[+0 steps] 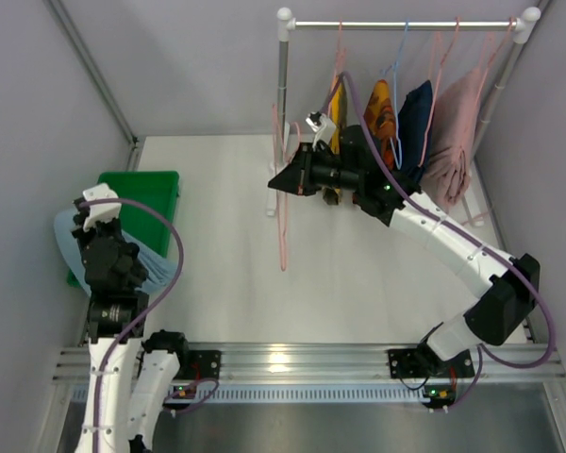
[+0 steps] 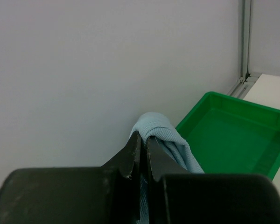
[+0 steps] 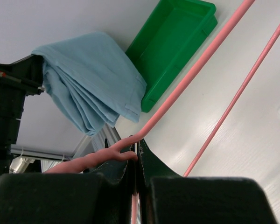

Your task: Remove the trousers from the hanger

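Tabletop (image 1: 226, 236) side: left arm (image 1: 108, 269) hides blue trousers (image 1: 66, 241) (partly).

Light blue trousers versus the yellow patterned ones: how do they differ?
The light blue trousers are plain; the yellow trousers have black blotches. The blue pair is off the rail, held by the left gripper near the green bin; the yellow pair hangs from the rail, partly behind the right arm. Both are cloth.
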Tool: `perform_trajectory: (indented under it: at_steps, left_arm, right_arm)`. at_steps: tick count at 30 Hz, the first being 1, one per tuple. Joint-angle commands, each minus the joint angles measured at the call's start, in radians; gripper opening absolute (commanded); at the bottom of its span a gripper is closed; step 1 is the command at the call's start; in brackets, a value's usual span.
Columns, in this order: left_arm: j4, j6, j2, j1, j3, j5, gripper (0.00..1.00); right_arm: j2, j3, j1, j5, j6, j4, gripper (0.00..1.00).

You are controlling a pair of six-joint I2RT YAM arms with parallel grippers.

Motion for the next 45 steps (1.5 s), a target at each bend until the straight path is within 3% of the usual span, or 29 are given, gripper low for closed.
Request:
perform_trajectory:
  at_steps: [1, 8, 15, 25, 31, 33, 36, 39, 40, 42, 43, 45]
  left_arm:
    - [0.222, 0.05, 0.052, 0.006, 0.019, -0.02, 0.0]
    - [0.369, 0.015, 0.293, 0.075, 0.029, 0.067, 0.0]
    - [0.369, -0.201, 0.641, 0.318, 0.158, 0.256, 0.0]
    - [0.371, -0.359, 1.027, 0.333, 0.432, 0.394, 0.0]
    - [0.32, -0.367, 1.204, 0.3, 0.554, 0.41, 0.0]
    - [0.308, -0.39, 1.23, 0.297, 0.572, 0.414, 0.14]
    - [0.259, -0.412, 1.256, 0.297, 0.583, 0.445, 0.46]
    - [0.236, -0.447, 1.214, 0.297, 0.548, 0.5, 0.64]
    - [0.226, -0.45, 1.176, 0.297, 0.54, 0.517, 0.78]
    - [0.193, -0.465, 1.132, 0.297, 0.532, 0.563, 0.94]
    - [0.149, -0.472, 1.085, 0.297, 0.528, 0.575, 0.99]
    - [0.107, -0.491, 1.03, 0.3, 0.525, 0.617, 0.99]
  right_arm:
    - [0.013, 0.062, -0.005, -0.012, -0.022, 0.003, 0.0]
    - [0.041, 0.096, -0.005, -0.015, -0.025, -0.013, 0.0]
    - [0.042, 0.113, -0.01, -0.021, -0.044, -0.032, 0.0]
    - [0.027, 0.133, -0.019, -0.018, -0.071, -0.067, 0.0]
    - [0.009, 0.126, -0.028, -0.014, -0.085, -0.089, 0.0]
    - [-0.001, 0.129, -0.031, -0.012, -0.093, -0.098, 0.0]
    - [-0.018, 0.133, -0.038, -0.011, -0.106, -0.11, 0.0]
    - [-0.048, 0.126, -0.039, -0.001, -0.125, -0.121, 0.0]
    - [-0.059, 0.122, -0.039, 0.003, -0.131, -0.122, 0.0]
    - [-0.096, 0.099, -0.039, 0.012, -0.148, -0.125, 0.0]
    - [-0.111, 0.09, -0.041, 0.017, -0.154, -0.129, 0.0]
    - [-0.163, 0.054, -0.041, 0.026, -0.175, -0.138, 0.0]
